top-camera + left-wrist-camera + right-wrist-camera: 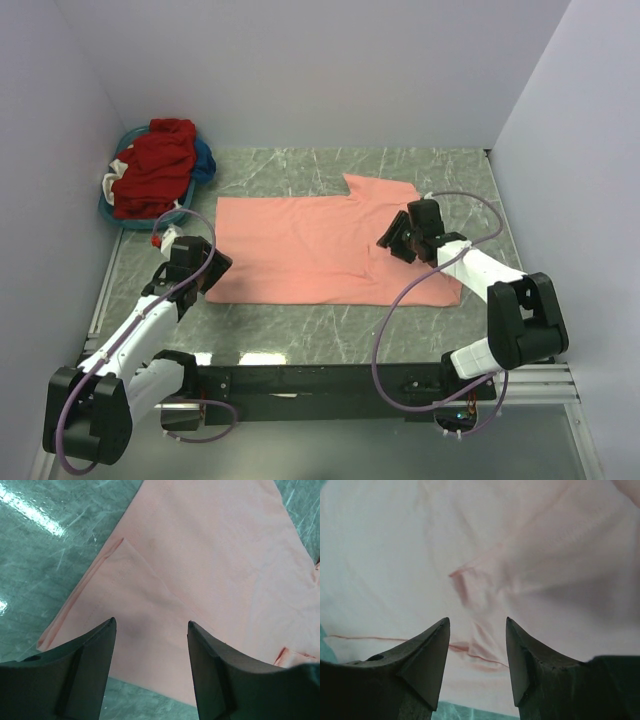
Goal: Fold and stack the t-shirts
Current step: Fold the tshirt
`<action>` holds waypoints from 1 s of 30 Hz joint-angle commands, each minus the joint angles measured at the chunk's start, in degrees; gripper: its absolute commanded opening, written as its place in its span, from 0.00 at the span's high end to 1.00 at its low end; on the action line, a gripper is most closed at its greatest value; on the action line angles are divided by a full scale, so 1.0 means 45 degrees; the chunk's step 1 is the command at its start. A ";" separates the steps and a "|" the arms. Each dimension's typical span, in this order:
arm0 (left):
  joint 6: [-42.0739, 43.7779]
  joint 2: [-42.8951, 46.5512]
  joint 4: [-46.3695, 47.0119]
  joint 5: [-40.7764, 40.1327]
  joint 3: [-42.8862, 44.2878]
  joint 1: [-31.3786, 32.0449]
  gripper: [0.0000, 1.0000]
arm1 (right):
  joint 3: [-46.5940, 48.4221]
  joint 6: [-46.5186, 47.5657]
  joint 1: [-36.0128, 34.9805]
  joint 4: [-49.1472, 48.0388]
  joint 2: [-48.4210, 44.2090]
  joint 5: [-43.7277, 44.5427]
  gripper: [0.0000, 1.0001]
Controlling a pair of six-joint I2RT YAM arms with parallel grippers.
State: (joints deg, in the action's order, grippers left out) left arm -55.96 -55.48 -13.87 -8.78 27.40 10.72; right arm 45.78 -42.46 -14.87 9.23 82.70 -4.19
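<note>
**While jaws stand wide, nothing is held**

As I watch from the overhead camera, the green marbled table point(300, 330) carries a salmon-pink cotton t-shirt point(300, 250) spread flat across its middle. At the far-left corner sits a round blue basket point(112, 215) heaped with crumpled red garments point(155, 170). My left gripper point(150, 625) hangs over the shirt's near-left corner, fingers well parted and empty. My right gripper point(477, 622) hovers over the shirt's right side above a stitched hem, equally spread, grasping nothing.

A salmon-pink t-shirt point(320, 250) lies on green marbled table point(300, 170); red and blue clothes point(158, 165) fill a teal basket point(112, 215).
</note>
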 commanded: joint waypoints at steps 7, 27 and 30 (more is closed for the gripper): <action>0.0307 -0.0053 0.0641 0.0290 0.0337 0.0040 0.36 | -0.0292 0.0430 -0.0210 -0.0335 0.0568 0.0870 0.48; 0.0777 -0.4830 0.1382 0.0446 0.4162 0.0039 0.36 | 0.3007 0.0977 0.1097 0.0896 0.1736 0.0735 0.51; 0.0777 -0.6684 0.1228 0.0174 0.5879 0.0039 0.36 | 0.4141 0.1173 0.1448 0.1170 0.2578 0.0348 0.51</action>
State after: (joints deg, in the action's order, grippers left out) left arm -53.60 -80.29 -10.15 -7.25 47.94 10.72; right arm 59.11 -38.48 -10.02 14.59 91.57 -1.45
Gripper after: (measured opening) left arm 0.640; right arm 0.491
